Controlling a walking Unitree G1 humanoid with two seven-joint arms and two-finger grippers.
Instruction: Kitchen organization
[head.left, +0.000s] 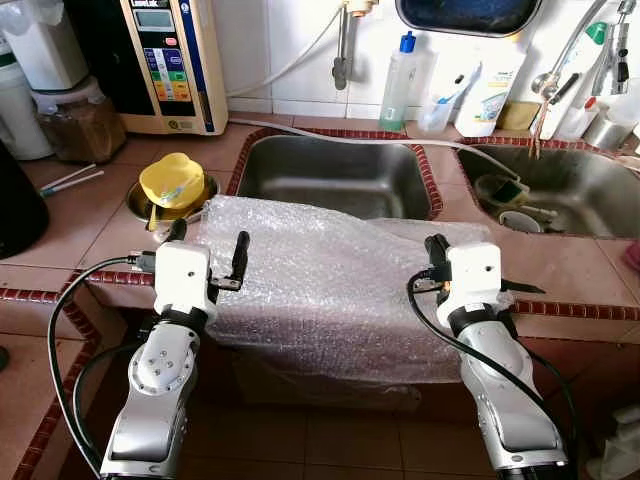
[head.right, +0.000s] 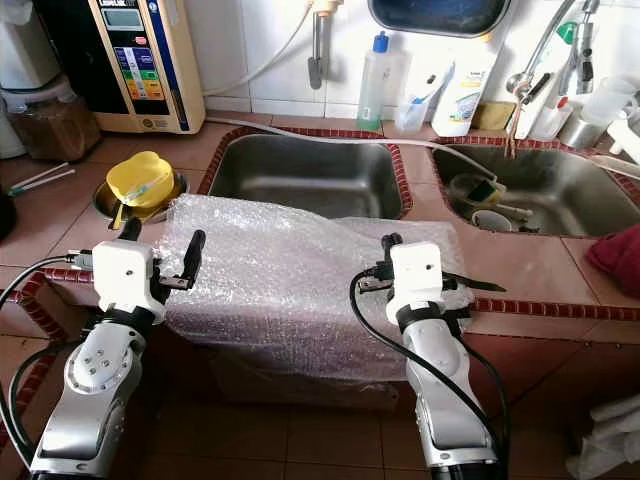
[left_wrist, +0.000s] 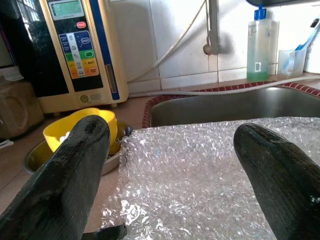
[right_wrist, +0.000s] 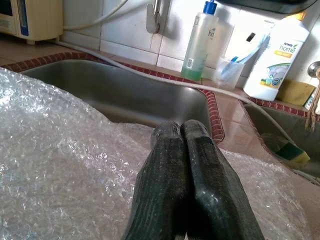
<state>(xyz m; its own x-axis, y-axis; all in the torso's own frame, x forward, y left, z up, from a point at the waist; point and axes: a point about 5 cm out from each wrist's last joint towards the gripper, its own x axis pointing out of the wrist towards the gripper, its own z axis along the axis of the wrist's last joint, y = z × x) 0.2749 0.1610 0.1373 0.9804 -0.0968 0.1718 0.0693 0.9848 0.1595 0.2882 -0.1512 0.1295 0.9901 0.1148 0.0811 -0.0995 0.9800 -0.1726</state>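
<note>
A sheet of bubble wrap (head.left: 320, 285) lies over the tiled counter in front of the left sink (head.left: 335, 178) and hangs down past the counter's front edge. My left gripper (head.left: 208, 242) stands open at the sheet's left edge; in the left wrist view one finger is over the wrap and the other over bare counter, with nothing held. My right gripper (head.left: 436, 252) is shut over the sheet's right part. In the right wrist view its fingertips (right_wrist: 186, 150) press together above the wrap, and no wrap shows between them.
A yellow bowl (head.left: 172, 180) sits in a metal bowl left of the wrap. A water machine (head.left: 165, 60) stands at the back left, with bottles (head.left: 398, 85) behind the sinks. The right sink (head.left: 560, 185) holds dishes. A red cloth (head.right: 618, 258) lies at the far right.
</note>
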